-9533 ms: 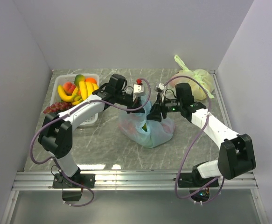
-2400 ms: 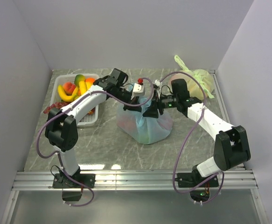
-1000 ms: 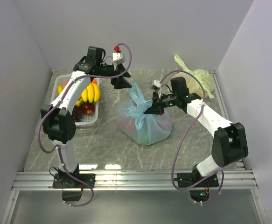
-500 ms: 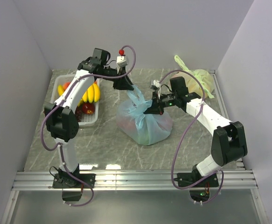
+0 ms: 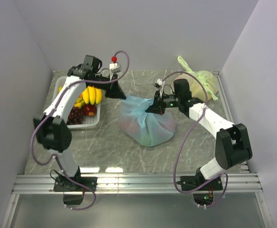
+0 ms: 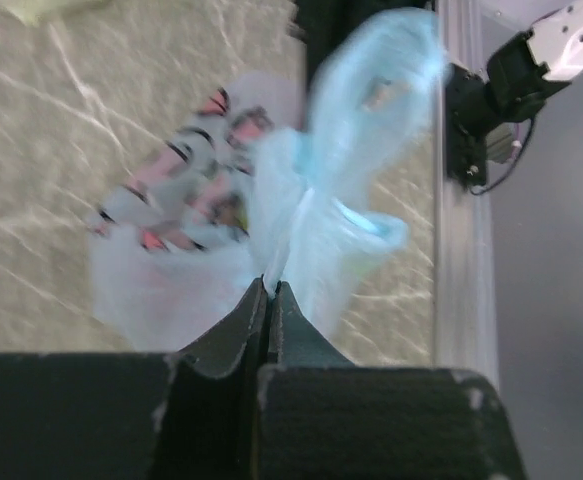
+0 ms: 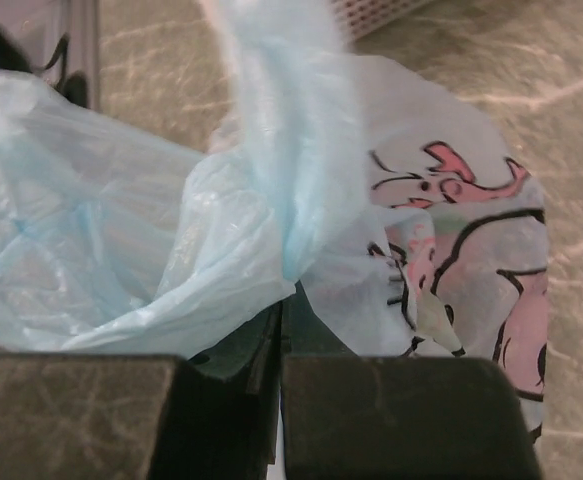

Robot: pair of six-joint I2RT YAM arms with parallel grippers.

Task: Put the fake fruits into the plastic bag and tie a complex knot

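The light-blue plastic bag (image 5: 150, 126) sits mid-table, with faint reddish fruit shapes showing through its wall. My left gripper (image 5: 122, 94) is shut on one handle ear (image 5: 134, 100), stretched taut to the left. In the left wrist view the left gripper (image 6: 271, 287) pinches thin blue film, with the printed bag (image 6: 181, 250) beyond. My right gripper (image 5: 156, 108) is shut on the other ear at the bag's neck, and in its wrist view the right gripper (image 7: 282, 306) sits in bunched film beside the printed bag (image 7: 461, 250). Bananas (image 5: 91, 94), a red apple (image 5: 90, 110) and grapes (image 5: 73, 114) lie in the basket.
The white basket (image 5: 83, 124) stands at the left, just beyond my left gripper. A pale yellow-green tied bag (image 5: 202, 81) rests at the back right behind the right arm. Grey walls close in both sides and the back. The metal rail (image 5: 138, 183) runs along the near edge.
My left gripper moved up, left and back, shut on the bag's raised handle ear and pulled it left and low. The right gripper has shut on the bag's neck, almost still.
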